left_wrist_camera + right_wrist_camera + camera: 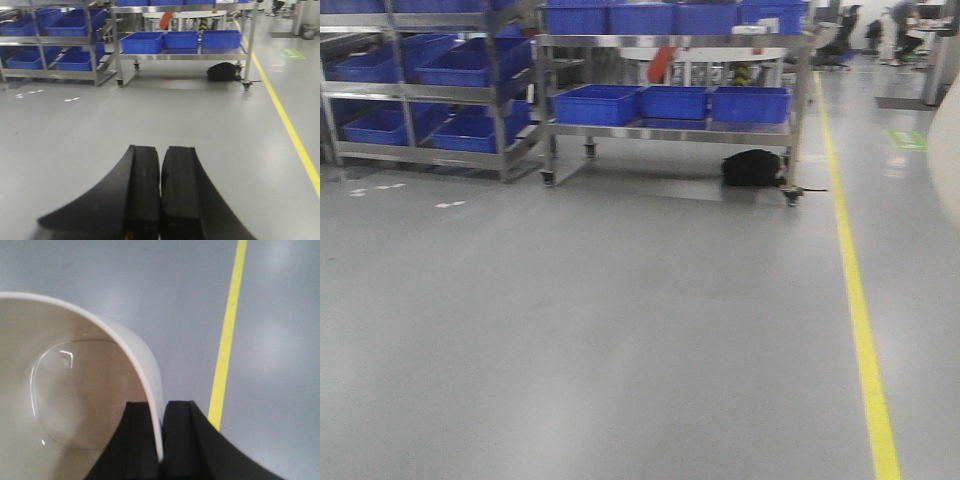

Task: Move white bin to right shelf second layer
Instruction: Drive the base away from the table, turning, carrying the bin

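The white bin (75, 390) fills the left of the right wrist view, a glossy cream tub seen from its open side and hanging above the grey floor. My right gripper (161, 402) is shut on its wall, one finger inside and one outside. A cream sliver of the white bin (948, 170) shows at the right edge of the front view. My left gripper (161, 147) is shut on nothing, held over the floor. The right shelf (670, 128), a wheeled steel rack, stands far ahead. I can single out its second layer at this distance.
Blue crates (672, 102) sit on the right rack, and more fill a second steel rack (420, 80) at far left. A black bag (752, 167) lies under the right rack. A yellow floor line (860, 320) runs along the right. People stand far off at the back right.
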Action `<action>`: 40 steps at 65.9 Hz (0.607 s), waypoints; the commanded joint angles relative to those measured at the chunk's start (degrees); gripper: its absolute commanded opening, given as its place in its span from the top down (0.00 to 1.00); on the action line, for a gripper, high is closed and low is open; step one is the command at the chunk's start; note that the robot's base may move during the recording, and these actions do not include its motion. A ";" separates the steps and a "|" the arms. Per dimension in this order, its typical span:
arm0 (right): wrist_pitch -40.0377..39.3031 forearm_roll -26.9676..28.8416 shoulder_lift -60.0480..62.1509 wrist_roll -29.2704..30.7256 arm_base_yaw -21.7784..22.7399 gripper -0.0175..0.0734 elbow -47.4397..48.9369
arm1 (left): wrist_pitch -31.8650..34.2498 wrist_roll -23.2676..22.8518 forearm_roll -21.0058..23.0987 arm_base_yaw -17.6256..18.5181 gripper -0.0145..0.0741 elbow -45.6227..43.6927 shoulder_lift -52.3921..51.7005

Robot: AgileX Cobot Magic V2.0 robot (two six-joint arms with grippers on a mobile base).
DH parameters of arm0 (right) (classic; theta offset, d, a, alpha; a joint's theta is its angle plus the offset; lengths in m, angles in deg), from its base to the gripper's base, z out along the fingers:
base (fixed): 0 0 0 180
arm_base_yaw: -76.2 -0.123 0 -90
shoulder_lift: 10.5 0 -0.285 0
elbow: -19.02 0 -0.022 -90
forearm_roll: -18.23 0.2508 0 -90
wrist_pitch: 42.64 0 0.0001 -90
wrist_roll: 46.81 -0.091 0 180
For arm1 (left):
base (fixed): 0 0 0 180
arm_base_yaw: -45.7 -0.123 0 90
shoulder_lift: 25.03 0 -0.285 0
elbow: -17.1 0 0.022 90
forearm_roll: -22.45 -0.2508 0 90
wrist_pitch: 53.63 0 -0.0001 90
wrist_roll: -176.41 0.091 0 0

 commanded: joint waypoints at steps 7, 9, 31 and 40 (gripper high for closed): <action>-4.69 0.72 0.23 -0.30 0.26 0.75 1.83 | 4.98 -0.29 0.00 0.20 0.74 2.11 -0.87; -4.69 0.72 0.23 -0.30 0.26 0.75 1.83 | 4.98 -0.29 0.00 0.20 0.74 2.11 -0.87; -4.69 0.72 0.23 -0.30 0.26 0.75 1.83 | 4.98 -0.29 0.00 0.20 0.74 2.11 -0.87; -4.69 0.72 0.23 -0.30 0.26 0.75 1.83 | 4.98 -0.29 0.00 0.20 0.74 2.11 -0.87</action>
